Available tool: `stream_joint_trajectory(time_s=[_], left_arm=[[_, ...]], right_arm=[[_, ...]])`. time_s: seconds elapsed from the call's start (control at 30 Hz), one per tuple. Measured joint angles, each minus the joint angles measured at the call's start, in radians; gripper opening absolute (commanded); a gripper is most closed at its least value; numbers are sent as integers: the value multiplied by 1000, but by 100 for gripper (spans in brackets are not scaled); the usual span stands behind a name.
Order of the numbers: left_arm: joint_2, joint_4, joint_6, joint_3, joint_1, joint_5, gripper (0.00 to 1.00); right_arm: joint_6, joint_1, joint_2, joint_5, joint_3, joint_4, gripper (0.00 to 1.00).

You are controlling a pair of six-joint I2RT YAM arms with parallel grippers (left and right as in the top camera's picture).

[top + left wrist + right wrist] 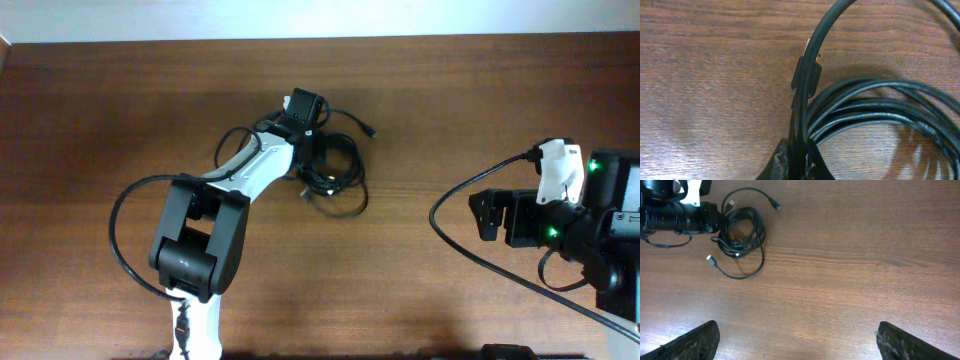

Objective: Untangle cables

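One cable (pixel 799 117), pinched between left jaws, shows in all three views.

1 wooden table (pixel 865 255) carries 1 tangled bundle of black cables (pixel 742 235); the number of separate cords in it cannot be told. 3 plug ends (pixel 776 204) show in the right wrist view. There are 2 arms, left arm (pixel 255 170) and right arm (pixel 520 215), with 2 grippers, left gripper (pixel 797 160) and right gripper (pixel 802 345).
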Motion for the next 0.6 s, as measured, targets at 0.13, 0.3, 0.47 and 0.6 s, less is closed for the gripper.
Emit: stream_joint_trajectory(time_s=[0.13, 0.3, 0.47, 0.6], left_arm=[[-12, -137, 0, 48, -11, 3, 0], [-196, -429, 15, 342, -55, -2, 0], [-423, -578, 38, 550, -60, -63, 0], [-423, -613, 40, 553, -60, -96, 0]], right_arm=[[0, 0, 0, 0, 0, 0, 100], [0, 0, 25, 0, 0, -1, 100], [-1, 0, 125, -4, 0, 4, 99], [-69, 72, 172, -130, 0, 99, 100]])
